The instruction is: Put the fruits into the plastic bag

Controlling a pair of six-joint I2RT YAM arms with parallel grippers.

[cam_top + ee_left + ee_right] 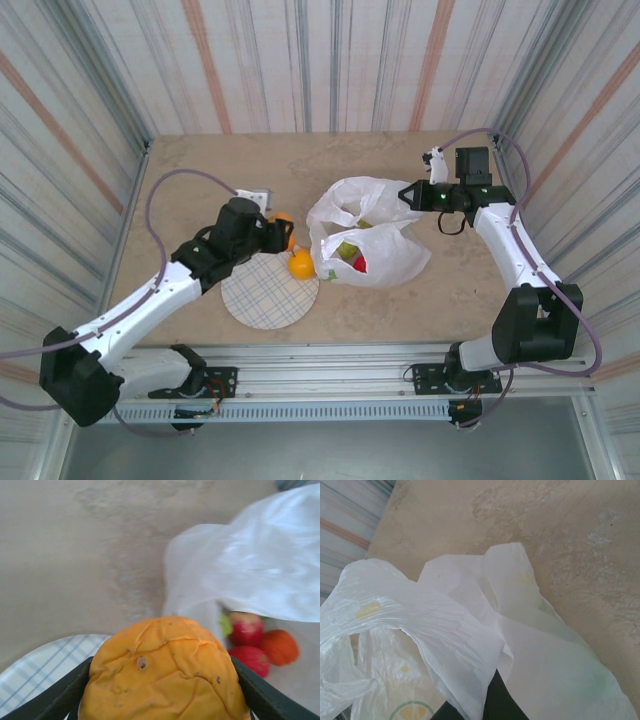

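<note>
Left gripper is clamped on a wrinkled orange, at nine o'clock of the plastic bag; right gripper, pinched together, seemingly grips the bag's two-o'clock edge.

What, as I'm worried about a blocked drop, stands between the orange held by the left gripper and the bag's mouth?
Nothing solid: bare table separates the orange in the left gripper from the plastic bag. A second orange lies at the plate edge beside the mouth, apparently off the line.
</note>
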